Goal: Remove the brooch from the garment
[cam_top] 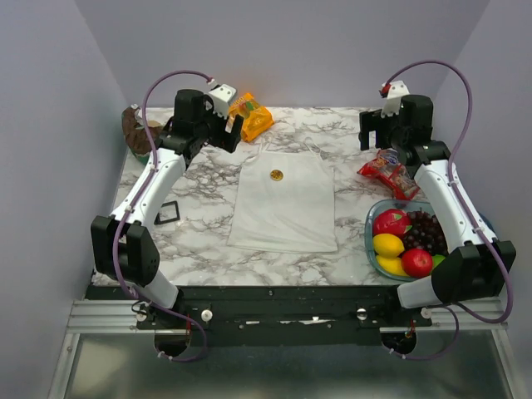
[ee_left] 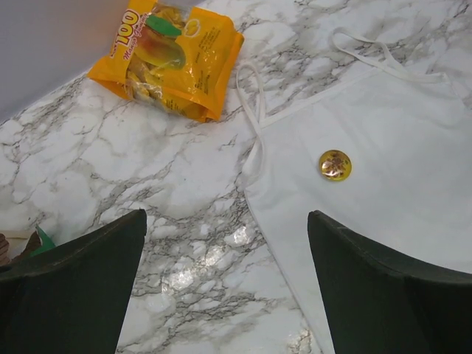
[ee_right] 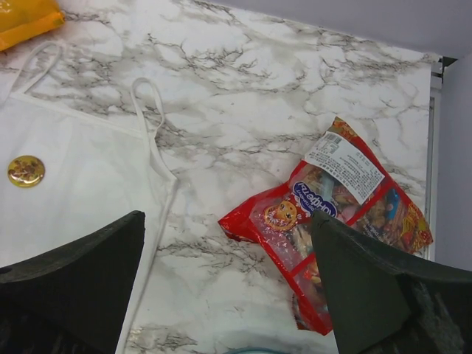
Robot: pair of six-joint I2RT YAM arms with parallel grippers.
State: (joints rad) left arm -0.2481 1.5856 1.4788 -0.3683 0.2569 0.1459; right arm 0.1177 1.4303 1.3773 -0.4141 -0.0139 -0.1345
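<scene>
The white sleeveless garment (cam_top: 285, 201) lies flat in the middle of the marble table, straps toward the back. The small golden brooch (cam_top: 276, 174) sits on its upper chest; it also shows in the left wrist view (ee_left: 335, 164) and the right wrist view (ee_right: 26, 171). My left gripper (cam_top: 232, 131) is open and empty, held above the table behind and left of the garment. My right gripper (cam_top: 373, 133) is open and empty, held above the back right of the table. The garment also shows in the left wrist view (ee_left: 398, 147) and the right wrist view (ee_right: 74, 184).
An orange snack bag (cam_top: 252, 116) lies at the back near the left gripper. A red snack bag (cam_top: 387, 173) lies right of the garment. A bowl (cam_top: 371, 235) of fruit stands at the front right. A black square frame (cam_top: 168, 213) lies at the left. A brown object (cam_top: 137, 129) sits at the back left.
</scene>
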